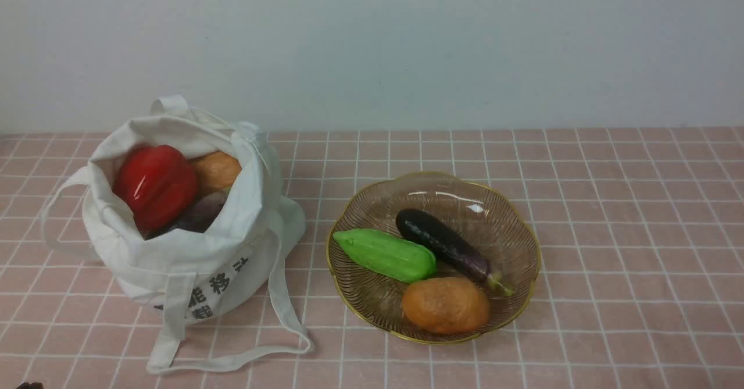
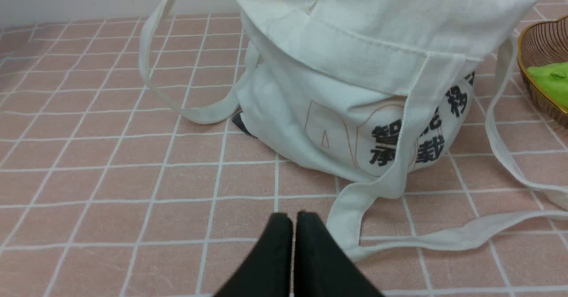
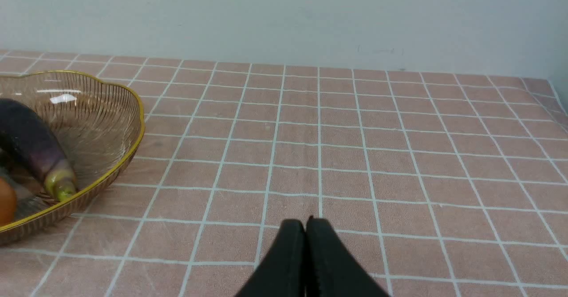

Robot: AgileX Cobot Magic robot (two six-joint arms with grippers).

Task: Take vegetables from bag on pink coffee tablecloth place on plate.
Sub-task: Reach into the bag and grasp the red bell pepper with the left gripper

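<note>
The white bag [image 1: 192, 249] stands open at the left on the pink tablecloth [image 1: 628, 249]. Inside it sit a red bell pepper [image 1: 154, 182], an orange-brown potato [image 1: 216, 170] and a purple vegetable [image 1: 200, 214]. The glass plate [image 1: 505, 203] at centre holds a green gourd [image 1: 386, 254], a dark eggplant [image 1: 444, 242] and a potato [image 1: 444, 304]. My left gripper [image 2: 293, 219] is shut and empty, low over the cloth just in front of the bag [image 2: 355, 88]. My right gripper [image 3: 305, 225] is shut and empty, over bare cloth to the right of the plate [image 3: 120, 155].
The bag's long strap handles [image 1: 279, 319] trail on the cloth in front of it and to its left [image 2: 177, 97]. A pale wall [image 1: 372, 46] runs along the table's far edge. The cloth's right edge shows in the right wrist view [image 3: 557, 97].
</note>
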